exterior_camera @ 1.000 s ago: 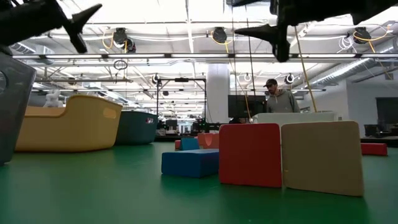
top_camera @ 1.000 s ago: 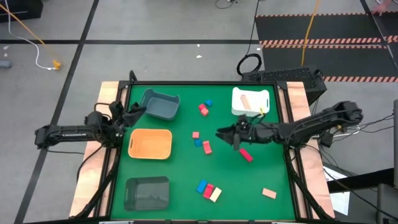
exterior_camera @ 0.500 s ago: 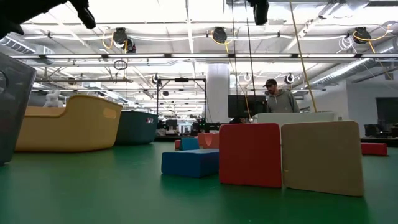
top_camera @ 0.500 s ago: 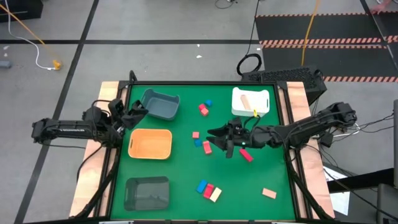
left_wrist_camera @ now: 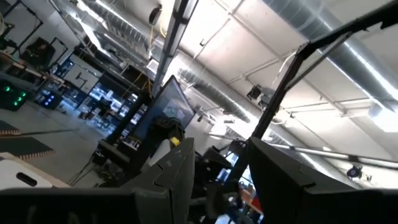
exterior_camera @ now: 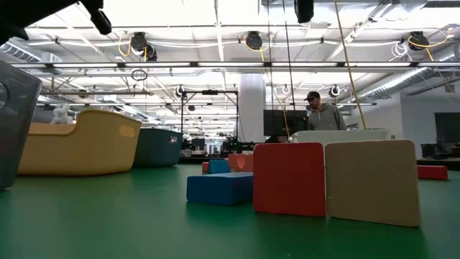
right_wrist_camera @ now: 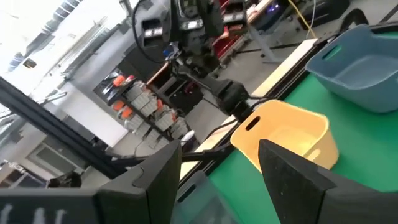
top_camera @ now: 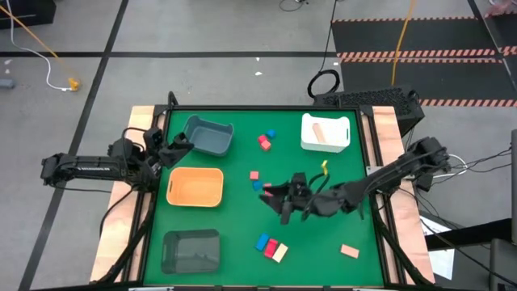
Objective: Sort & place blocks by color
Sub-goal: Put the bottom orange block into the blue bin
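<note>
The left gripper (top_camera: pixel 179 144) is held open beside the grey tray (top_camera: pixel 208 136), which, like the orange tray (top_camera: pixel 195 186), appears empty. The right gripper (top_camera: pixel 279 198), jaws apart and empty, has been swung from the white tray (top_camera: pixel 342 136) to mid-table among the scattered blocks (top_camera: pixel 271 247); another pick is likely. One tan block (top_camera: pixel 320 131) is lodged in the white tray.

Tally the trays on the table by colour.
Blue-grey tray: 1
Orange tray: 1
Dark grey tray: 1
White tray: 1
Total: 4
</note>
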You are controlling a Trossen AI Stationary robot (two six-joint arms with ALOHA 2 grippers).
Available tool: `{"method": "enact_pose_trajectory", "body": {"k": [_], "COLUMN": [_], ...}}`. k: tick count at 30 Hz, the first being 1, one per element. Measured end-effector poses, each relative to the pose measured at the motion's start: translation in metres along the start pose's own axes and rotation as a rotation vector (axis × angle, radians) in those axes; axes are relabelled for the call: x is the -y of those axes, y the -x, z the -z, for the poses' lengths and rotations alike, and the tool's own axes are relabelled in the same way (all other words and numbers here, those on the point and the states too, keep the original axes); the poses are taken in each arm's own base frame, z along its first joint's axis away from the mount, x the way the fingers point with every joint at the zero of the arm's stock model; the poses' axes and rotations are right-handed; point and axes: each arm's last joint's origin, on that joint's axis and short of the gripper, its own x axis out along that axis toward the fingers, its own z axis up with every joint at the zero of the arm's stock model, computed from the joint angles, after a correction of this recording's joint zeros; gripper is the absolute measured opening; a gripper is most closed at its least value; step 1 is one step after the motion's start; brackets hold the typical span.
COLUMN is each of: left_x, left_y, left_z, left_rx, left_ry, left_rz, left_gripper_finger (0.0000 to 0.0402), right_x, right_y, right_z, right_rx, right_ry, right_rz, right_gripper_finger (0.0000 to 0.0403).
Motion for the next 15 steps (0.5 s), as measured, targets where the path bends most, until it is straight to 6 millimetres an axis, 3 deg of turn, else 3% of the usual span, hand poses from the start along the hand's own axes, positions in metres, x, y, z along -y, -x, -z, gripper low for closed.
{"method": "enact_pose_trajectory", "body": {"k": [6, 15], "left_x": [0.002, 0.006], "left_y": [0.000, 0.001], "left_z": [0.001, 0.004], "left_rx": [-0.052, -0.163], "left_ry": [0.021, 0.075], "left_rz": [0.070, 0.196], "left_gripper_finger": [0.0149, 0.0150], "right_x": [-0.005, 0.019], "right_y": [-0.029, -0.044], "right_z": [0.018, 0.042], "right_rx": [0.033, -0.023], "right_ry": [0.019, -0.012], "right_rz": [0.094, 0.238], "right_gripper_finger": [0.0205, 0.0206]}}
